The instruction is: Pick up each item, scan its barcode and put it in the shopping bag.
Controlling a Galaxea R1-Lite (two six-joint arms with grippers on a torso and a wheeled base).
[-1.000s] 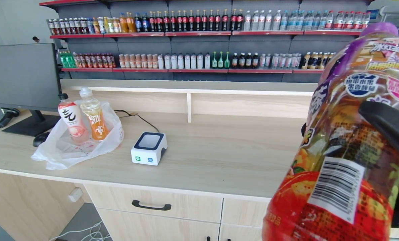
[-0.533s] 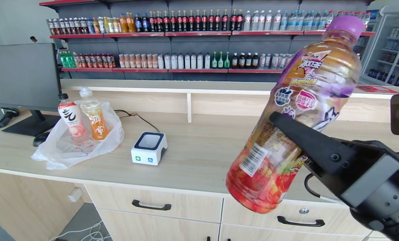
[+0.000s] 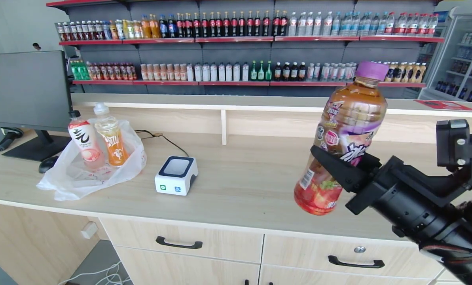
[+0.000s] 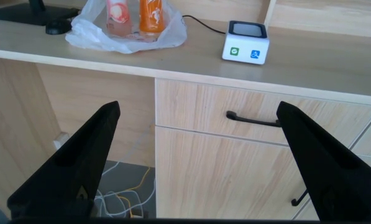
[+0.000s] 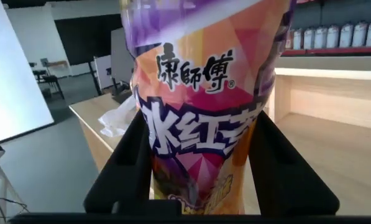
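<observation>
Holding step: right gripper (image 3: 338,159) jaws clamped mid-body on the tea bottle (image 3: 348,118), cap above them, barcode patch (image 3: 306,179) just below. Next, probably: present that patch to the scanner (image 3: 176,174), then the shopping bag (image 3: 73,180). Left gripper (image 4: 197,109) jaws spread, empty.

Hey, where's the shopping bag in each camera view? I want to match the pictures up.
Head view: the bag lies on the left part of the counter, between the monitor and the scanner.
Left wrist view: the bag is on the countertop above the drawers, near the scanner.
Right wrist view: the bag is a white crumple on the counter beyond the held bottle.
Shared landmark: the wooden counter.
</observation>
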